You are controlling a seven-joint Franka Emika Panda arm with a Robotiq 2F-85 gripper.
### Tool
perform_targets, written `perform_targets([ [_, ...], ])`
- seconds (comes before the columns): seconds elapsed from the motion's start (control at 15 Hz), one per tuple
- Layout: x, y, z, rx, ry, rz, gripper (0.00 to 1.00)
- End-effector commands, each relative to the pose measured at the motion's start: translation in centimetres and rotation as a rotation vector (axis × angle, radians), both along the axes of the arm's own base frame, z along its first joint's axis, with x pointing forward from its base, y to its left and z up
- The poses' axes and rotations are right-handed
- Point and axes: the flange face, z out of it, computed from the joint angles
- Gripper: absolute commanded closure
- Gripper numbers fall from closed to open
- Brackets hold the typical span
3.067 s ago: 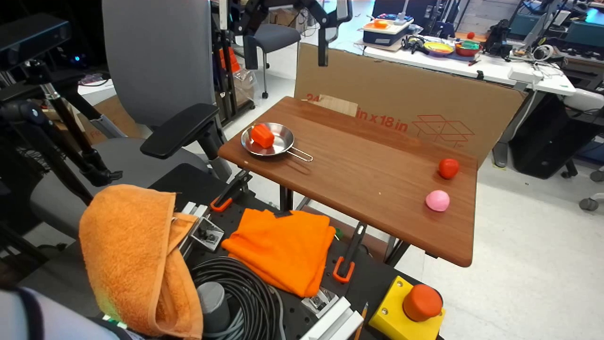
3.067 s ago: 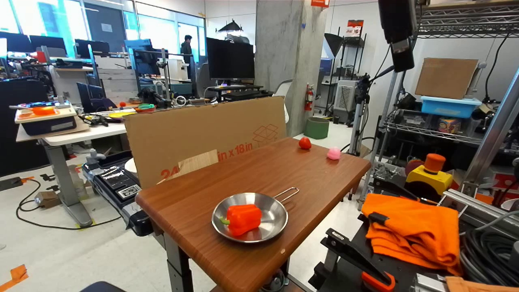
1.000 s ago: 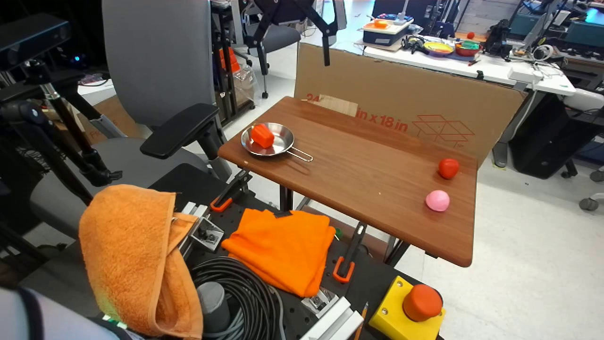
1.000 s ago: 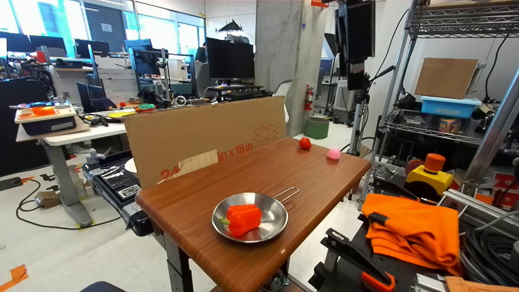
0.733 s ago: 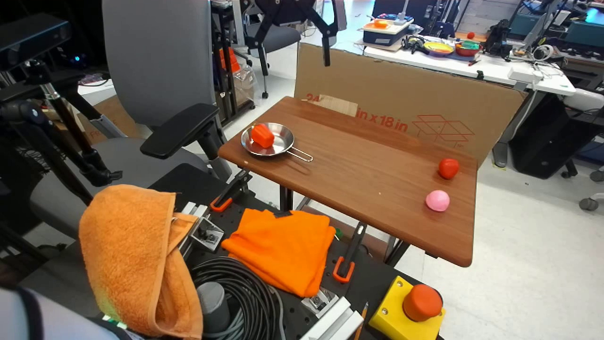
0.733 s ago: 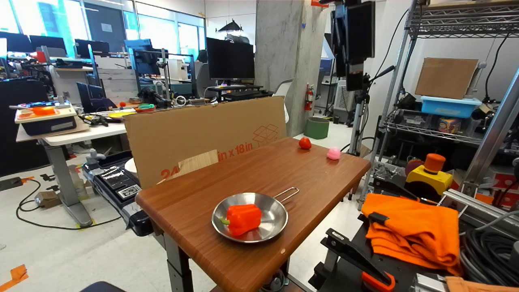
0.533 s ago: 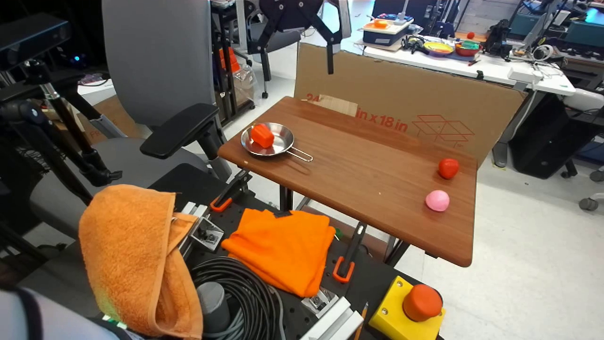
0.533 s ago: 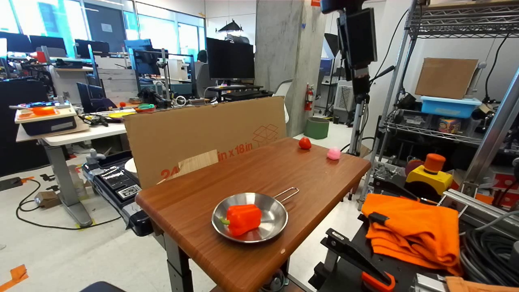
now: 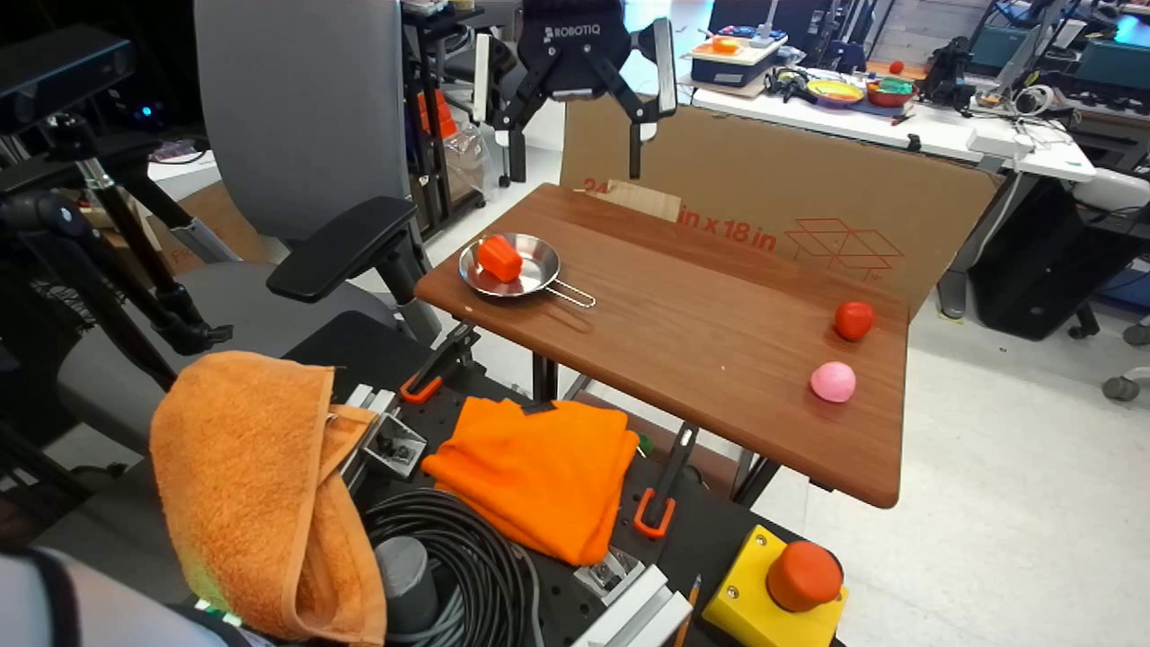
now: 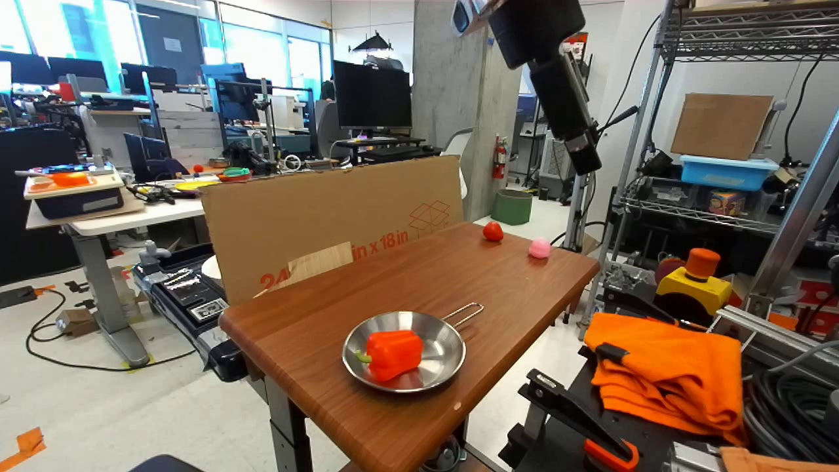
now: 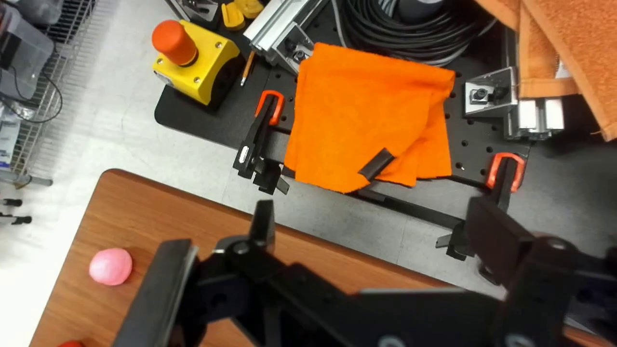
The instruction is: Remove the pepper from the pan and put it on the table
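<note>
The black two-fingered Robotiq gripper (image 9: 576,169) hangs with its slim dark fingers (image 9: 635,155) pointing down and parted wide; in an exterior view it slants below a black, rounded wrist (image 10: 539,27).

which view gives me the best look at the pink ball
The wrist view: there the pink ball appears largest, whole, with nothing in front of it. Both exterior views also show it whole on the table, near a round red item, but smaller.
</note>
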Motion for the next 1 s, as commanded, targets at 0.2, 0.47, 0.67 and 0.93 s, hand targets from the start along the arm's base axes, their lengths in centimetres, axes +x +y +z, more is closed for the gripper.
perform_targets([
  [0.2, 1.9, -0.6, -1.3, 0.024, 0.077, -0.046, 0.0],
  [0.47, 1.0, 1.0, 1.3, 0.007, -0.109, 0.086, 0.0],
  [0.67, -0.3, 2.6, 3.3, 0.005, -0.192, 0.204, 0.0],
  [0.93, -2.5, 4.3, 4.6, 0.018, -0.272, 0.377, 0.0],
])
